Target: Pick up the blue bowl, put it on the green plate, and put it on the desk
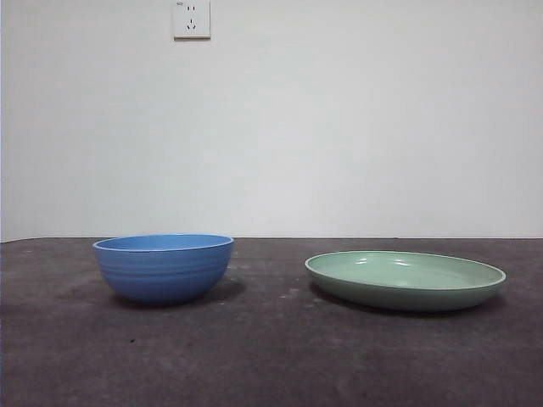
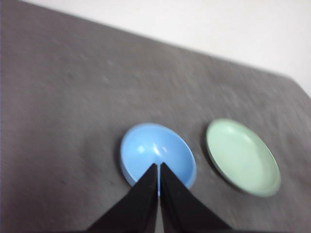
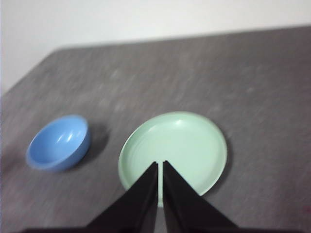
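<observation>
On the desk [image 1: 271, 356], a dark, mottled surface meeting a plain white wall with a socket [image 1: 191, 19] at 12 o'clock, the blue bowl [image 1: 163, 268] stands upright, well apart from the green plate [image 1: 405, 280] at its 3 o'clock. The left gripper [image 2: 159, 167] hangs short of the bowl and the right gripper [image 3: 160, 165] short of the plate, each with jaws nearly touching and holding nothing.

light: even, soft, fairly bright | front view: sharp, short shadows under blue bowl [image 1: 163, 268] and green plate [image 1: 405, 280] | wrist views: blurred, desk [image 2: 63, 121] texture smeared | glare: small glints inside bowl and plate | wall [image 1: 356, 119]: pale, washed
</observation>
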Available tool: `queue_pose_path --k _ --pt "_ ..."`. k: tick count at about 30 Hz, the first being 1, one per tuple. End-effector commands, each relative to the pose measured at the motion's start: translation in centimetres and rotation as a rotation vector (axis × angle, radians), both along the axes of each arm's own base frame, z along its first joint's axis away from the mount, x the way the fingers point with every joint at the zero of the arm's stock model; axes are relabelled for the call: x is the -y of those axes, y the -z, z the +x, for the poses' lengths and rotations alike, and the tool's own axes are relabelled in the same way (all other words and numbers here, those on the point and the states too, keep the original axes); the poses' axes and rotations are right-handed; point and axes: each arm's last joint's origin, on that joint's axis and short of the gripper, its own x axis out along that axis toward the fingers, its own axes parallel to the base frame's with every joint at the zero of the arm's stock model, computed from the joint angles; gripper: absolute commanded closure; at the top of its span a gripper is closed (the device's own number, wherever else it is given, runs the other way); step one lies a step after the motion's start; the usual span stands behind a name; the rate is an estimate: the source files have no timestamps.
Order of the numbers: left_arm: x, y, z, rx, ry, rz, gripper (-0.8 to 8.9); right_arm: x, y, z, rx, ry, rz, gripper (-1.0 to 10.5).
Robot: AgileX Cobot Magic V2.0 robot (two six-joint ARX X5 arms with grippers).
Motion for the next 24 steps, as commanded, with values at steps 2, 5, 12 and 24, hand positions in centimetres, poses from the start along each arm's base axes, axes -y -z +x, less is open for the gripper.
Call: queue_pose_path --k 2,5,12,24 --pt "0.5 -1.0 0.9 -0.028 0.141 0.051 8.05 -0.1 -1.7 1.3 -0.061 -0.098 -0.087 9.4" --pt "1.0 -1.3 1.4 -0.070 0.236 0.065 8.05 -0.5 -2.2 2.2 -0.126 -0.156 -0.115 9.4" --pt "2.6 -1.2 1.8 -0.153 0.429 0.079 8.05 -1.7 -1.9 3.2 -0.275 -0.298 -0.164 9.4" --pt "3.1 -1.0 1.6 -0.169 0.474 0.079 7.33 -2.7 -1.7 2.9 -0.292 -0.375 -0.182 9.2"
